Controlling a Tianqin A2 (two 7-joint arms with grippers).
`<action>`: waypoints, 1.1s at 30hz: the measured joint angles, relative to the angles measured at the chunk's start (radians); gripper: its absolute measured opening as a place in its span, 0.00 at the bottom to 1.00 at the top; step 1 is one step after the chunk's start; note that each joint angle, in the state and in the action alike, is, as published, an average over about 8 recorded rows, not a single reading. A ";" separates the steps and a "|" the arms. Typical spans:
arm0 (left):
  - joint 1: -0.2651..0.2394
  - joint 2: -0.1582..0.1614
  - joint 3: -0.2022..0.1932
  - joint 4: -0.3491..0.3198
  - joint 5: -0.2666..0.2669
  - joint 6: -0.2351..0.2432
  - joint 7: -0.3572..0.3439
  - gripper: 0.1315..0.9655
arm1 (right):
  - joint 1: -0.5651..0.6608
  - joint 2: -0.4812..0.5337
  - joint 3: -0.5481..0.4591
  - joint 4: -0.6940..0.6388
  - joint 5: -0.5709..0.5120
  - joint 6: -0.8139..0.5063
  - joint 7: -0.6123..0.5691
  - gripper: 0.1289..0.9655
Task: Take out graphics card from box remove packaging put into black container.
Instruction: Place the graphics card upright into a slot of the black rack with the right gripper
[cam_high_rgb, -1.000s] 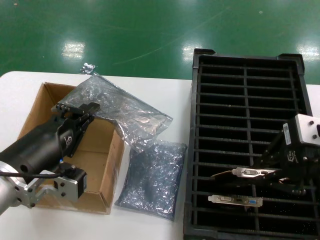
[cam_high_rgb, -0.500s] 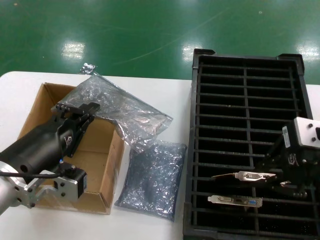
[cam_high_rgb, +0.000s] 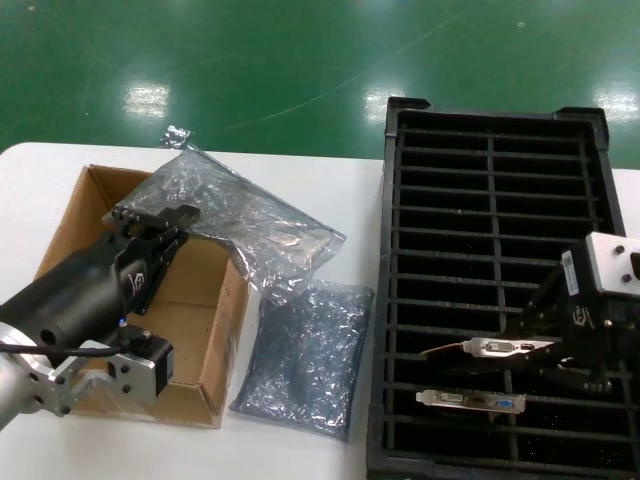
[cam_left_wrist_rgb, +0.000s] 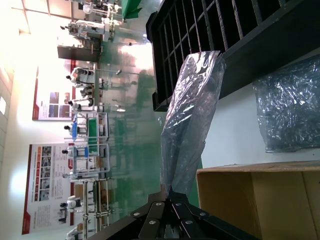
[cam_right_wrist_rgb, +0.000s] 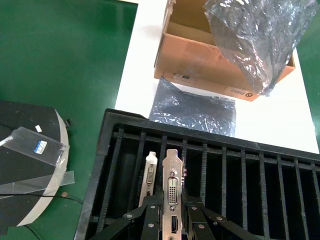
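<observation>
My right gripper is shut on the graphics card by its silver bracket. It holds the card slightly tilted over a near slot of the black container. A second card stands in the slot beside it. My left gripper is shut on one corner of the empty packaging, which hangs out over the far rim of the box.
Another silver bag lies flat on the white table between box and tray. The green floor lies beyond the table. A round black stand sits on the floor next to the tray.
The right gripper dipped with the card, levelling it, then came back up a little and tilted it again. The left gripper and the bag have not moved.
</observation>
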 joint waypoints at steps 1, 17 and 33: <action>0.000 0.000 0.000 0.000 0.000 0.000 0.000 0.01 | -0.001 0.003 0.000 0.005 0.003 0.000 0.001 0.07; 0.000 0.000 0.000 0.000 0.000 0.000 0.000 0.01 | -0.024 0.024 -0.002 0.027 0.021 0.000 0.003 0.07; 0.000 0.000 0.000 0.000 0.000 0.000 0.000 0.01 | -0.013 -0.016 -0.008 -0.041 -0.023 0.000 -0.025 0.07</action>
